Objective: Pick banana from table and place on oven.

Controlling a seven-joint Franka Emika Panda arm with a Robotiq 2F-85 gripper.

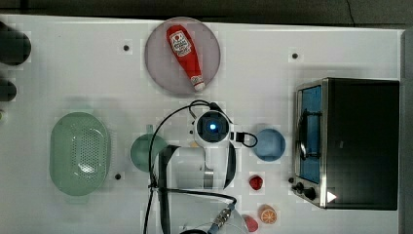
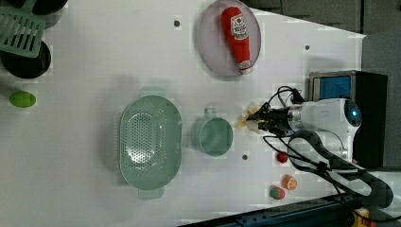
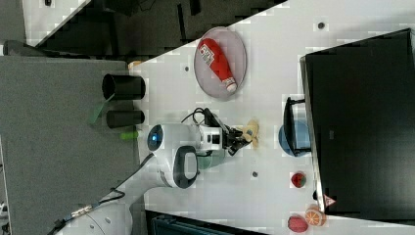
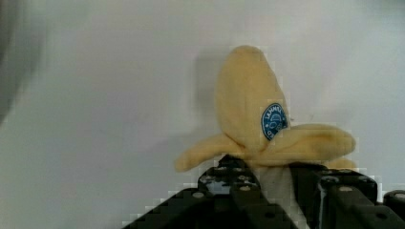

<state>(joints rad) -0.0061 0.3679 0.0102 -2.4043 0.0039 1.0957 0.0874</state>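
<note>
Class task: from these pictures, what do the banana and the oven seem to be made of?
The banana looks like a soft plush toy: fuzzy matte yellow fabric, floppy peel flaps, a sewn-on blue label. The oven looks metal: matte black top, shiny silver front frame, with a blue-tinted door, probably glass.

- White rounded arm (image 1: 214, 161) shells, dark grey joint bands between them.
- Blue light (image 1: 213, 127) glowing on the wrist's round cap.
- Black cables (image 1: 160, 141) looping alongside.
- Black claw (image 4: 267, 191), small screws studding its fingers (image 4: 239, 183).
</note>
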